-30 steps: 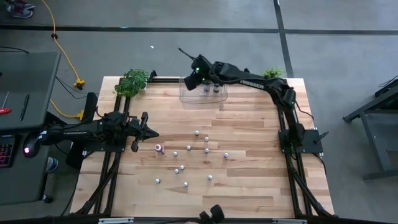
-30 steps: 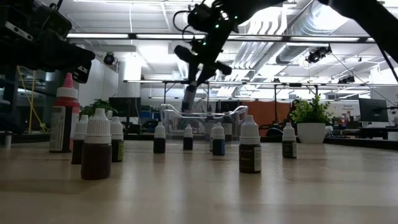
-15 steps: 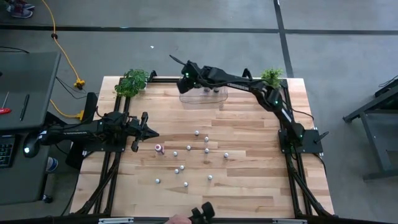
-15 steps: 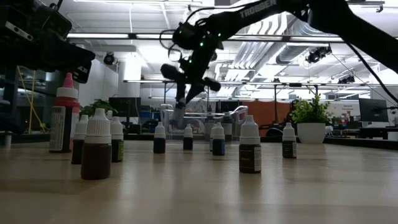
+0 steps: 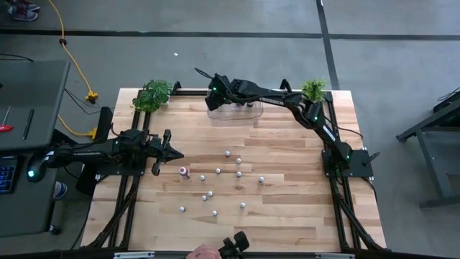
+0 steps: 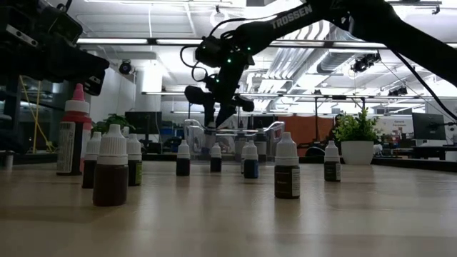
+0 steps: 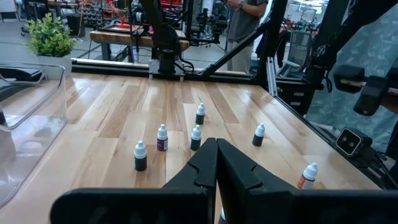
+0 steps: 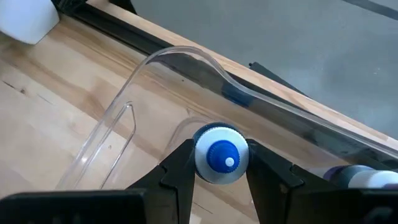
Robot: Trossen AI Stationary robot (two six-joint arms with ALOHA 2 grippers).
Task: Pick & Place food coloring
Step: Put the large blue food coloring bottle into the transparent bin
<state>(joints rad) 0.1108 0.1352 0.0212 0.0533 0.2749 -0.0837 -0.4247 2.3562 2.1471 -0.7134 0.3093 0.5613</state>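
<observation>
The food coloring bottles stand upright on the wooden table: a taller pink-capped one [image 5: 183, 172] and several small white-capped ones [image 5: 227, 153] around mid-table, also seen in the low view [image 6: 287, 170] and the left wrist view [image 7: 161, 137]. My right gripper [image 5: 213, 90] [image 8: 222, 163] hovers over the left end of the clear plastic bin [image 5: 236, 109] at the far edge, shut on a blue-tipped bottle [image 8: 222, 154]. Another bottle [image 8: 367, 177] lies inside the bin. My left gripper [image 5: 172, 153] [image 7: 216, 149] waits shut near the table's left side, touching nothing. My right gripper pinches the bottle at its white cap [image 8: 208, 163], one finger [image 8: 180, 171] on each side. The fingers come from above, pointing down. The bottle stays upright and lifted clear over the bin's floor; the cap hides its body.
Small potted plants stand at the far left corner [image 5: 153, 93] and the far right corner [image 5: 314, 86]. The bin's curved clear wall [image 8: 186, 56] rises just beyond the held bottle. A person's hand [image 5: 205, 253] shows at the near edge. Bare wood lies right of the bottles.
My right gripper has carried the bottle a little way along the far edge toward the table's left, staying over the bin's left end, and has sunk toward the bin. It has stayed shut on the bottle.
</observation>
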